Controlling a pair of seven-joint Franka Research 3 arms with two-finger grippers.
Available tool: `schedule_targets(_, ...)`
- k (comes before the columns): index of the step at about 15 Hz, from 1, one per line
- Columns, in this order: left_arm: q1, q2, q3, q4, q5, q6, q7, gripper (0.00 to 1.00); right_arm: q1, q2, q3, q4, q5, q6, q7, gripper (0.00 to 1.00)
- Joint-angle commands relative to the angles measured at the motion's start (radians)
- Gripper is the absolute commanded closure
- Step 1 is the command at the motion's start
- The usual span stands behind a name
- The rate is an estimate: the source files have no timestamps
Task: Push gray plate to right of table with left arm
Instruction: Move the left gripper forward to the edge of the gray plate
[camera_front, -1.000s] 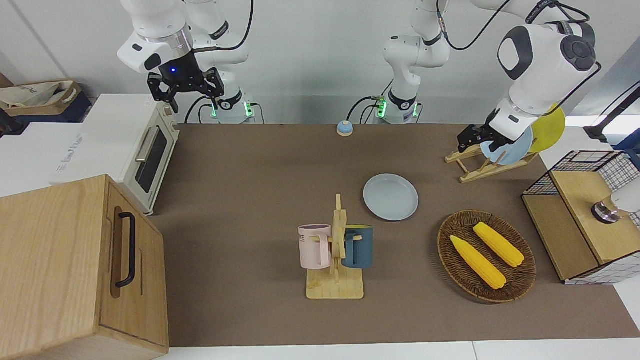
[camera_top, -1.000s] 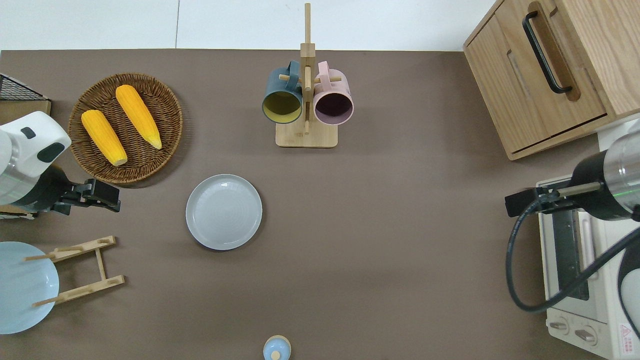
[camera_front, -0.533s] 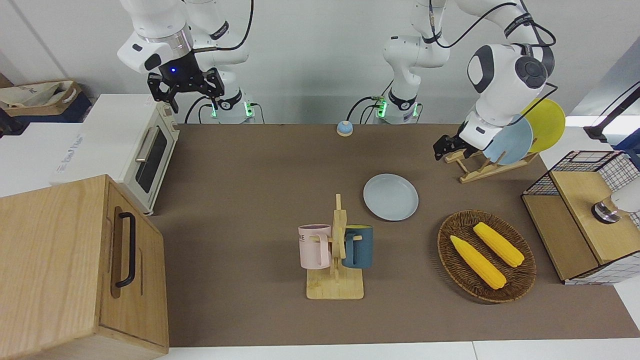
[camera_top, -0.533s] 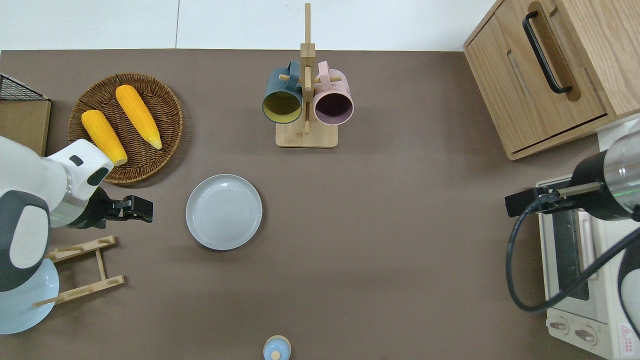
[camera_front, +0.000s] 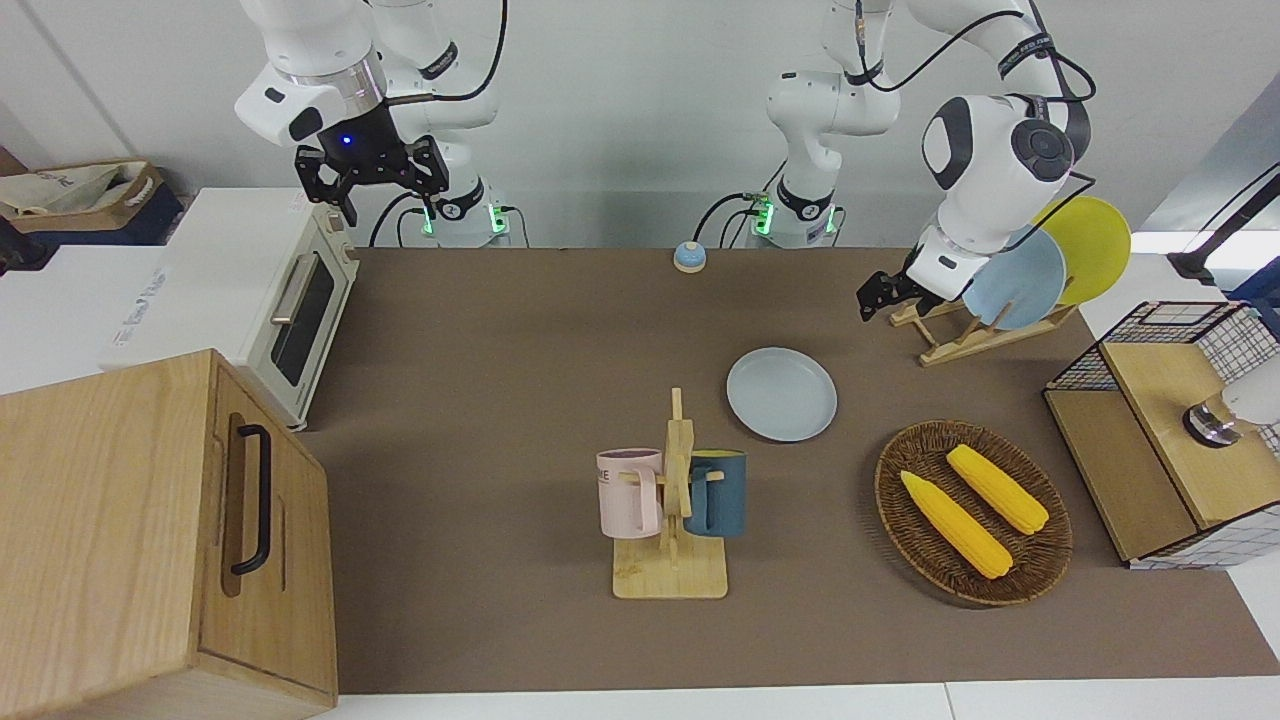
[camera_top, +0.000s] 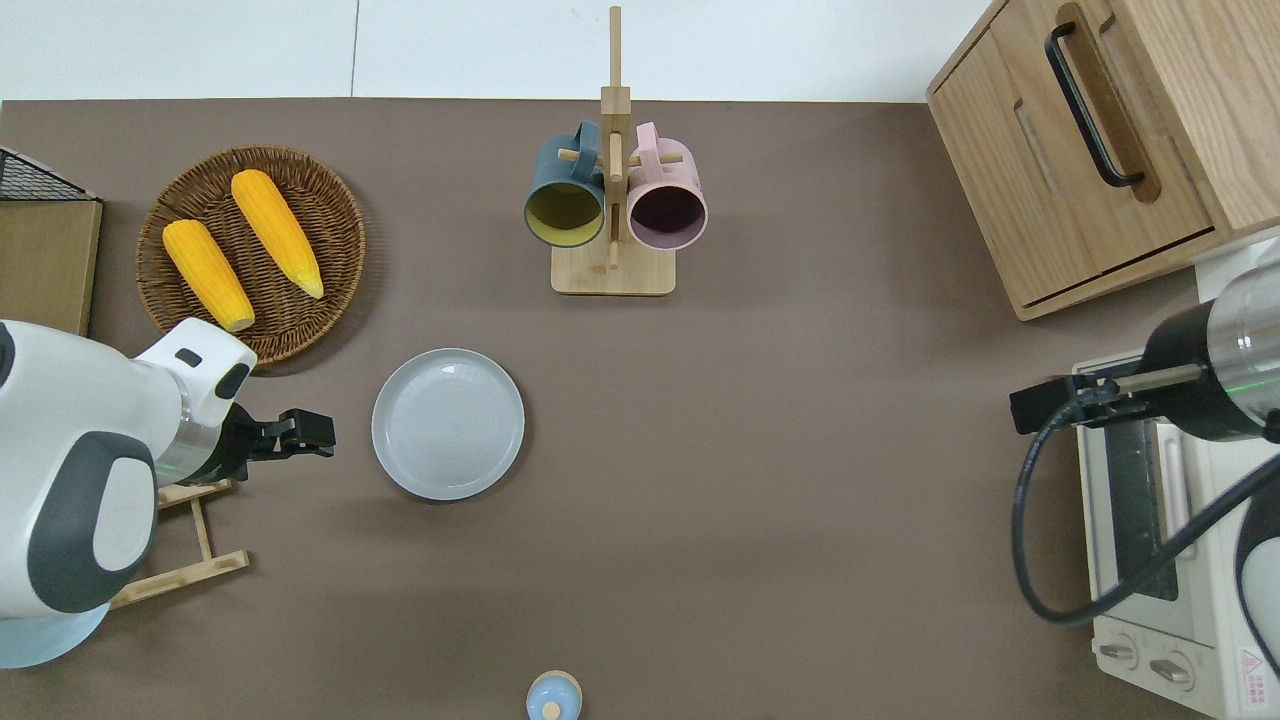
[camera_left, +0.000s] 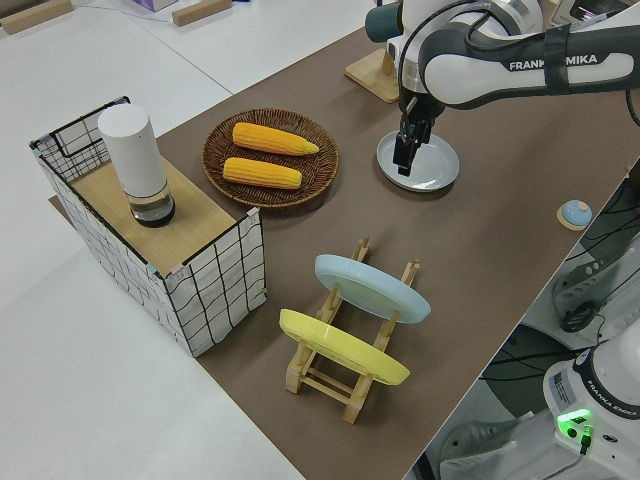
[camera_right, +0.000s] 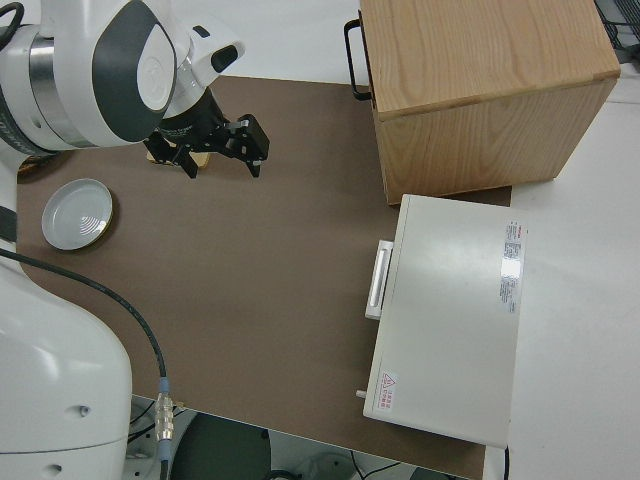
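Gray plate (camera_front: 781, 393) is lying flat on the table (camera_front: 520, 380) in the front view, between mug rack (camera_front: 672, 510) and plate rack (camera_front: 965, 325). Overhead, the left gripper (camera_top: 322, 434) is hovering just beside it, apart; its jaws are open. Right arm is parked.

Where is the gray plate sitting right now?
The gray plate lies flat on the table, nearer to the robots than the mug rack, beside the corn basket, toward the left arm's end.
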Motion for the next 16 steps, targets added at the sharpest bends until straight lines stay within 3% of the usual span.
schedule_targets(1, -0.011, -0.024, -0.043, -0.102, -0.013, 0.124, -0.122, 0.0, -0.02, -0.006, 0.013, 0.004, 0.01, -0.012, 0.001, 0.017)
schedule_targets(5, -0.011, 0.008, -0.1, -0.141, -0.013, 0.213, -0.198, 0.0, -0.02, -0.006, 0.015, 0.004, 0.01, -0.012, 0.0, 0.017)
schedule_targets(10, -0.011, 0.019, -0.1, -0.207, -0.013, 0.325, -0.22, 0.01, -0.02, -0.006, 0.015, 0.004, 0.01, -0.012, 0.0, 0.017)
schedule_targets(16, -0.017, 0.094, -0.132, -0.248, -0.013, 0.477, -0.265, 0.01, -0.02, -0.006, 0.015, 0.004, 0.01, -0.012, 0.001, 0.017)
